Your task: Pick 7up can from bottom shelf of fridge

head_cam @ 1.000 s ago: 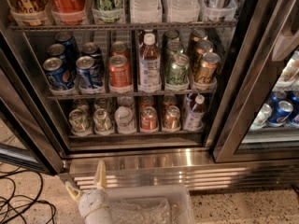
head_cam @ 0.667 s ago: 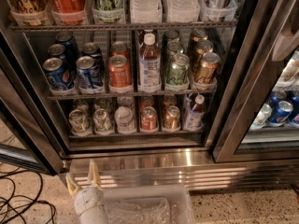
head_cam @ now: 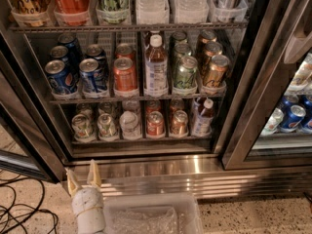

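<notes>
The fridge (head_cam: pixel 247 112) stands open, with a steel grille (head_cam: pixel 204 180) at its base. On the bottom shelf (head_cam: pixel 141 141) two pale green-and-silver 7up cans stand at the left, one (head_cam: pixel 81 126) in the leftmost lane and one (head_cam: pixel 107 125) beside it, with more behind them. To their right are a white-topped can, a red can, a copper-brown can and a small bottle. My gripper (head_cam: pixel 83 178) is low at the left, in front of the grille and below the 7up cans, well apart from them. Its two pale fingers (head_cam: pixel 93 172) point up, apart and empty.
The middle shelf holds blue Pepsi cans (head_cam: pixel 60 76), an orange can, a bottle (head_cam: pixel 156 67) and green and gold cans. A clear plastic bin (head_cam: pixel 151 217) sits right of the gripper. Black cables (head_cam: pixel 19 213) lie on the floor at left. A shut glass door (head_cam: pixel 287 121) is at right.
The gripper has risen slightly toward the fridge base and shifted a little left. The cans and shelves have not moved.
</notes>
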Available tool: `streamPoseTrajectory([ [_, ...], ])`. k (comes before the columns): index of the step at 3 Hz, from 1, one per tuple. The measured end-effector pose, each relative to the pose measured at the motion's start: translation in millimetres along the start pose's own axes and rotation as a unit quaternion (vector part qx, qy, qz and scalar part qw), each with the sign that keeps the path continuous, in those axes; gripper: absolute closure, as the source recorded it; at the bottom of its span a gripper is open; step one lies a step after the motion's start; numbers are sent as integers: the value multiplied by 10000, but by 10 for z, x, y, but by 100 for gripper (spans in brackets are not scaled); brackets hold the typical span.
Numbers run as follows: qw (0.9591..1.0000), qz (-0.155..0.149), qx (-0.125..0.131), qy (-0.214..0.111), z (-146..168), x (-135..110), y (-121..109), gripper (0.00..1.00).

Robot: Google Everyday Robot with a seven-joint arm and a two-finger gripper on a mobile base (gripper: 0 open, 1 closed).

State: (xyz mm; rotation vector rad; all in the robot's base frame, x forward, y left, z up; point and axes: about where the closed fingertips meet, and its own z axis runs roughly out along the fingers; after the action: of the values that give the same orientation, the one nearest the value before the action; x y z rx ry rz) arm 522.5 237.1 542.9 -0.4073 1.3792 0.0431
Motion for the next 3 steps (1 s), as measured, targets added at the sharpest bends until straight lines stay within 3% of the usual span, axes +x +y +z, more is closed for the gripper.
streamPoseTrajectory([
  [3, 9989, 335, 265, 177, 477, -333, -55, 36],
])
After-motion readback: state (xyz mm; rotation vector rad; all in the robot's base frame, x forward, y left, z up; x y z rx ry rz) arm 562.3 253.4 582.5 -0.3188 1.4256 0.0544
